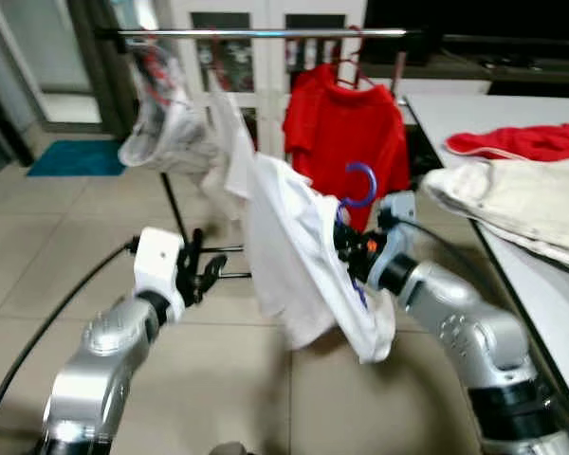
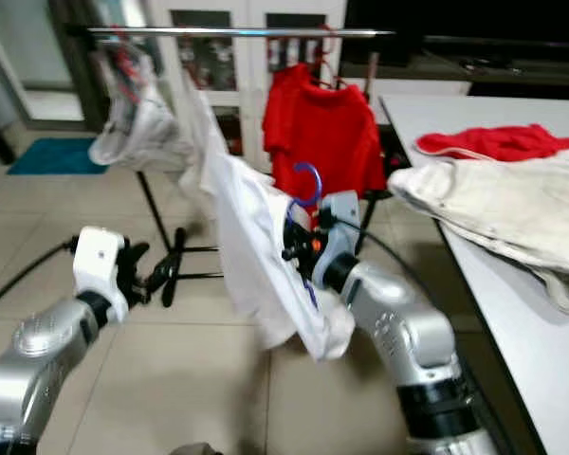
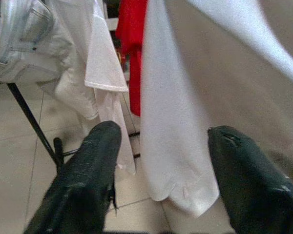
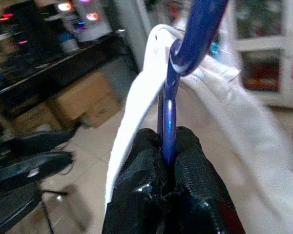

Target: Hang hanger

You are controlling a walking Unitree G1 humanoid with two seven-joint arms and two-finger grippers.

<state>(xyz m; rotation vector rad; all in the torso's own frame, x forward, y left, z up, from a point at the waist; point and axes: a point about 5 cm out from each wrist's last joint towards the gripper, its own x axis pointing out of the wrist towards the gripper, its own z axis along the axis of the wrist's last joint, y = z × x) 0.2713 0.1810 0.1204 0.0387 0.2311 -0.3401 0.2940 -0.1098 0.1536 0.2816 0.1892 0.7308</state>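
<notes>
A blue hanger (image 1: 361, 183) carries a white shirt (image 1: 294, 256) that droops toward the floor. My right gripper (image 4: 168, 155) is shut on the hanger's blue neck (image 4: 167, 117), just below the hook, in front of the clothes rack. The silver rail (image 1: 266, 33) runs across the top, well above the hanger's hook. My left gripper (image 1: 207, 269) is open, low and to the left of the white shirt, apart from it; its two black fingers (image 3: 88, 175) frame the shirt's hem (image 3: 178, 161).
On the rail hang a red shirt (image 1: 346, 128), a white garment (image 1: 229, 142) and a pale grey garment (image 1: 166, 123). A white table (image 1: 541, 284) at right holds a cream cloth (image 1: 526, 204) and a red cloth (image 1: 526, 142). The rack's black legs (image 1: 175, 213) stand on the tiled floor.
</notes>
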